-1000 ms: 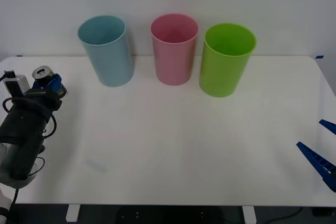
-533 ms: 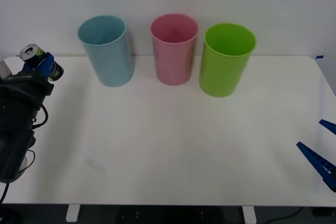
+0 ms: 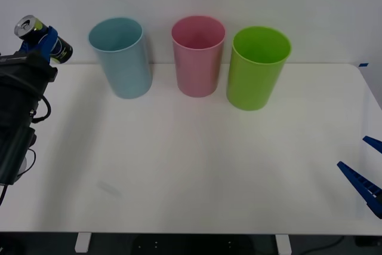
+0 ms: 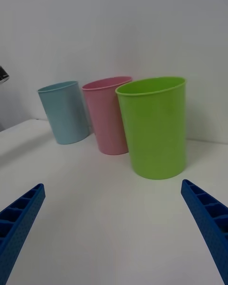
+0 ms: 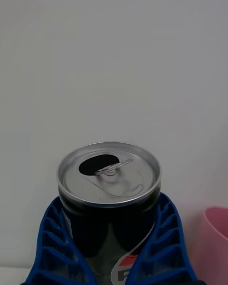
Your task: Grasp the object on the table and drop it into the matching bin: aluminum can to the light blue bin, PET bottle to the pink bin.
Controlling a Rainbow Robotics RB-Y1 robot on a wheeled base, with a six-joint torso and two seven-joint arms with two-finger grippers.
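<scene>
3 bins [image 3: 197,58]; left hand [image 3: 43,42] grips 1 can [image 3: 37,35].

A: How is the scene lit?
B: Brightly and evenly, with soft, diffuse light. The white counter [image 3: 197,159] shows a mild sheen and faint shadows beside the three bins.
A: Any glare or blur?
B: The aluminum can [image 5: 109,194] has a bright silver top, sharply focused. The pink bin [image 5: 213,247] beside it looks soft.

A brushed silver metal top is seen on the glossy dark aluminum can [image 5: 109,204]; smooth plastic is seen on the light blue bin [image 3: 121,57].
</scene>
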